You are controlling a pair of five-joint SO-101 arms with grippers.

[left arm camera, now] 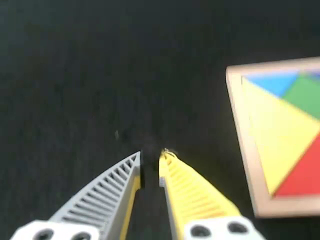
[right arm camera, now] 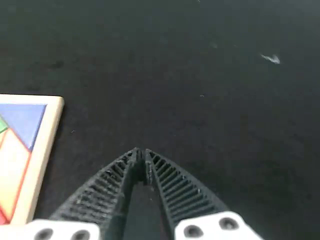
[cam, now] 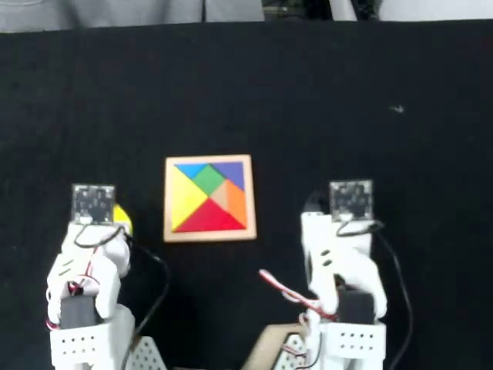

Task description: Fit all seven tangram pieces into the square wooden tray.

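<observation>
The square wooden tray (cam: 209, 235) lies in the middle of the black table, between the two arms. It holds the coloured tangram pieces fitted flat: yellow (cam: 187, 200), red (cam: 209, 218), green (cam: 209, 178), blue (cam: 229, 172), light blue and tan. My left gripper (left arm camera: 150, 156) hangs shut over bare cloth beside the tray's (left arm camera: 243, 145) side rim, nothing between its grey and yellow fingers. My right gripper (right arm camera: 140, 153) is shut too, empty, over the cloth off the other side of the tray (right arm camera: 48, 145).
The table is a wide black cloth (cam: 246, 92) with free room behind and to both sides of the tray. The two arm bases (cam: 85, 339) and cables stand at the near edge. A small white speck (cam: 396, 109) lies far right.
</observation>
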